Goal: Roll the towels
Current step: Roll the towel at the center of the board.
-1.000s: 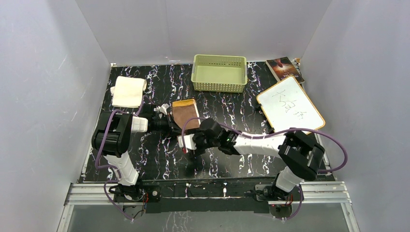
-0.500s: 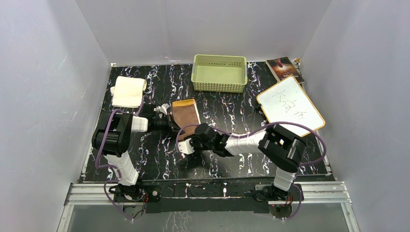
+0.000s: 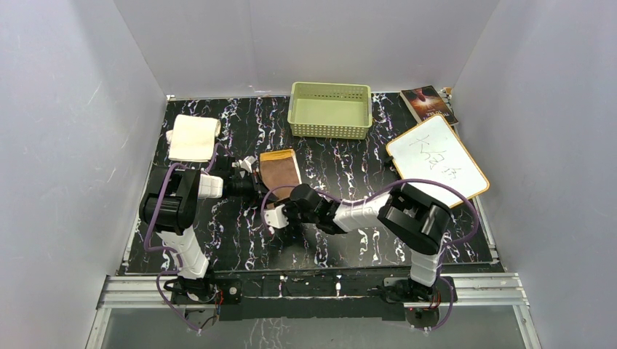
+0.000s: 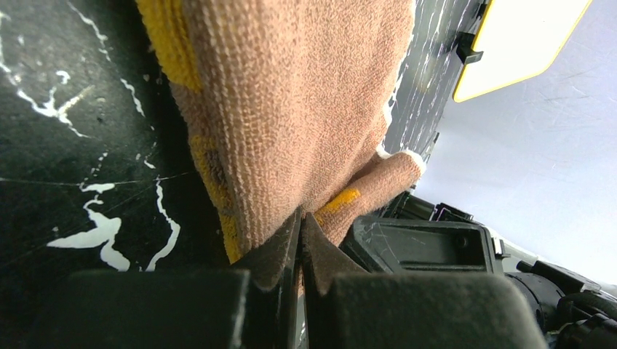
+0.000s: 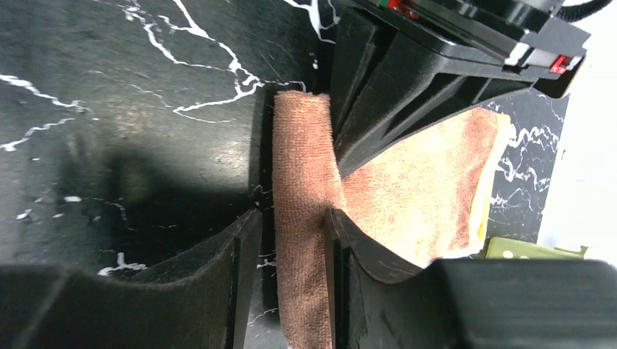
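Observation:
The mustard-yellow and brown towel [image 3: 280, 171] lies at mid-table, its near edge folded into a short roll [image 5: 302, 160]. My left gripper [image 3: 252, 187] is shut on the towel's left near edge, and the cloth [image 4: 291, 94] bunches at the closed fingertips of the left gripper [image 4: 300, 218]. My right gripper [image 3: 280, 212] is at the towel's near end. In the right wrist view the right gripper [image 5: 292, 218] is open and straddles the rolled fold; one finger touches it and a small gap shows at the other. The cream-white towel [image 3: 193, 138] lies folded at the back left.
A pale green basket [image 3: 330, 109] stands at the back centre. A white board with an orange rim [image 3: 436, 156] lies at the right, and a book [image 3: 428, 103] sits behind it. Grey walls enclose the black marbled table [image 3: 342, 240].
My right gripper has moved down to the towel's near end, and its elbow has swung left. The left arm and the towel have held still.

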Tool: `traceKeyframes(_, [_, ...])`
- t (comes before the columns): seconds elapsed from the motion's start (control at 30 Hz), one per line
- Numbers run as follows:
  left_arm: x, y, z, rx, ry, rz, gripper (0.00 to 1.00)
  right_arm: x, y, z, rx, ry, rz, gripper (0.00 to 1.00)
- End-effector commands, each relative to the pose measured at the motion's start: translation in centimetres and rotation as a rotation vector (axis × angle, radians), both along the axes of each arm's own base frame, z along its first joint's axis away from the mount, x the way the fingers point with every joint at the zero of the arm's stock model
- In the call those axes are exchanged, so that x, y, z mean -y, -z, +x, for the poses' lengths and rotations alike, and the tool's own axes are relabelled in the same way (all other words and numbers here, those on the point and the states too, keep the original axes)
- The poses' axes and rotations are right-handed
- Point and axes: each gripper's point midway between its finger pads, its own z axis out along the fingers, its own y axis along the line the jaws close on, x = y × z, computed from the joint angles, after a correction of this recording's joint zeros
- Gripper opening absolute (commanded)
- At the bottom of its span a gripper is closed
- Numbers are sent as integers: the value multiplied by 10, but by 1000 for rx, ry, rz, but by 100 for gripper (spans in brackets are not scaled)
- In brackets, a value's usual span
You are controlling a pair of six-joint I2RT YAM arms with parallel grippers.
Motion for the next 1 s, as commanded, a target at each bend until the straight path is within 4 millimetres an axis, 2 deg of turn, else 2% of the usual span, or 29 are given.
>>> traceKeyframes(0.0, [-18,51,-34,-139,4,181,0,-2,-3,21,39,49,5,35])
traceKeyframes(0.13, [-17,49,-34,-134,11,173,0,3,3,31,48,99,-12,32])
traceKeyframes(0.23, [-17,48,-33,-131,13,173,0,1,3,34,-8,123,20,29])
traceKeyframes(0.3, [-17,46,-32,-127,15,176,0,-1,4,33,-55,134,31,20])
traceKeyframes(0.37, [-17,46,-32,-127,19,179,0,-3,4,29,-108,141,40,0])
traceKeyframes(0.4, [-17,45,-31,-125,19,180,0,-5,4,26,-141,145,43,0])
traceKeyframes(0.53, [-14,43,-31,-118,36,184,0,-14,-5,3,-362,160,82,0])
traceKeyframes(0.63, [-11,46,-37,-111,92,245,0,-22,-14,-28,-627,186,113,0])
traceKeyframes(0.73, [-5,44,-42,-116,116,233,0,-21,-22,-57,-840,231,131,0])
traceKeyframes(0.83, [0,35,-41,-102,110,206,0,-20,-32,-71,-964,294,188,0])
traceKeyframes(0.97, [5,5,-30,-49,89,174,0,-19,-36,-73,-1046,397,180,0])
